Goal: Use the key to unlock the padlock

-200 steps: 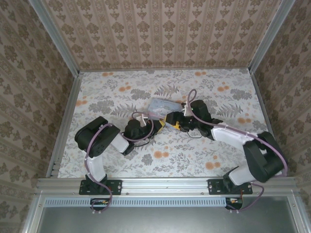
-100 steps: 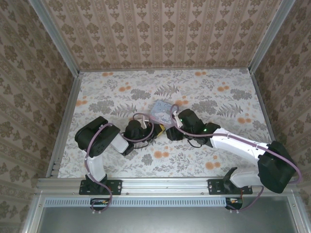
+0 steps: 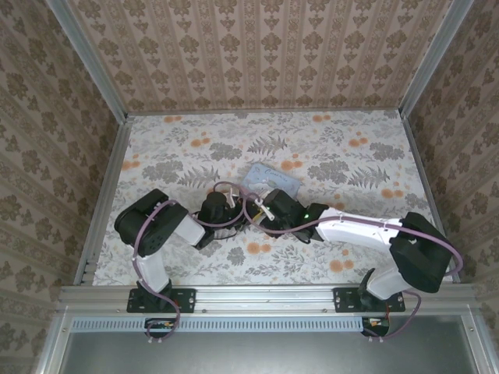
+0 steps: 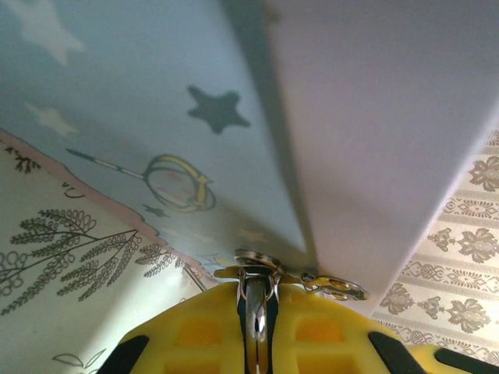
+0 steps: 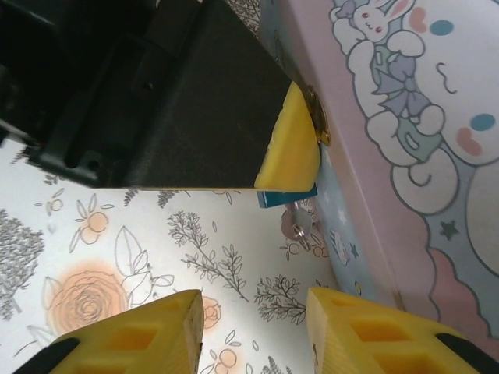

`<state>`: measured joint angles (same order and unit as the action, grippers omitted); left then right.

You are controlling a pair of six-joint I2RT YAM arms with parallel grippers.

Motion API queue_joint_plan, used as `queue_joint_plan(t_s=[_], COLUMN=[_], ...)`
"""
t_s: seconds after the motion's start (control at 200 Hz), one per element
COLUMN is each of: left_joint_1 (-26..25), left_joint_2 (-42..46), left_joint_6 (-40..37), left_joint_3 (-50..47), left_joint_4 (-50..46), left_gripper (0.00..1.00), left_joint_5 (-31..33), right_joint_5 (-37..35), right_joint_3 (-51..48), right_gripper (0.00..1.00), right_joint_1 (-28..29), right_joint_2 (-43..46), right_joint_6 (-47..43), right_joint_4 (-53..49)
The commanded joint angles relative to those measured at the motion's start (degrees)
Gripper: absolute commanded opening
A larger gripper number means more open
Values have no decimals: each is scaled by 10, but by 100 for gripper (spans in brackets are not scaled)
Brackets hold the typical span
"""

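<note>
The padlock [image 5: 285,198] is a small blue block that pokes out under the yellow fingertip [image 5: 291,153] of my left gripper [image 3: 236,206], at the front of the light blue cartoon tin [image 5: 405,132]. A small silver key [image 5: 297,222] hangs from its underside. In the left wrist view my left gripper [image 4: 257,327] is shut on the padlock's metal shackle [image 4: 258,300], which sits at the tin's latch [image 4: 257,261]. My right gripper [image 5: 253,335] is open just short of the key, with nothing between its fingers. From above, my right gripper [image 3: 257,210] is next to the left one.
The tin [image 3: 272,180] lies mid-table just beyond both grippers. The floral tabletop [image 3: 343,156] is bounded by metal rails and patterned walls. Purple cables [image 3: 234,189] loop over both wrists.
My right arm has swung left and drawn in beside the left gripper, and its fingers have come closer together. The left gripper has kept its grip and place.
</note>
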<state>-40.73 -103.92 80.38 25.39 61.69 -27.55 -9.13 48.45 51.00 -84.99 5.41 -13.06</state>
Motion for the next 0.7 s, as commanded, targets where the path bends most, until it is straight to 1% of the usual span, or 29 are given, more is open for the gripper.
queue_joint_plan(t_s=[0.0, 0.235, 0.335, 0.39, 0.575, 0.695], left_joint_1=[4, 4, 4, 3, 0, -3], left_joint_2=[30, 55, 61, 63, 66, 67], left_joint_6=[5, 5, 5, 5, 8, 11], left_joint_3=[15, 19, 21, 23, 25, 23], left_joint_4=[-27, -54, -64, -68, -69, -69], left_gripper=[0, 0, 0, 0, 0, 0], left_joint_5=[-23, -29, -31, -33, -33, -33], right_joint_5=[-42, -77, -103, -125, -205, -238], right_joint_3=[23, 30, 31, 32, 32, 33], right_gripper=[38, 36, 33, 31, 32, 30], right_joint_1=[8, 15, 19, 22, 30, 30], right_joint_2=[-23, -55, -69, -76, -98, -105], right_joint_6=[-22, -24, -20, -16, 1, 15], right_joint_4=[-2, 11, 23, 30, 62, 79])
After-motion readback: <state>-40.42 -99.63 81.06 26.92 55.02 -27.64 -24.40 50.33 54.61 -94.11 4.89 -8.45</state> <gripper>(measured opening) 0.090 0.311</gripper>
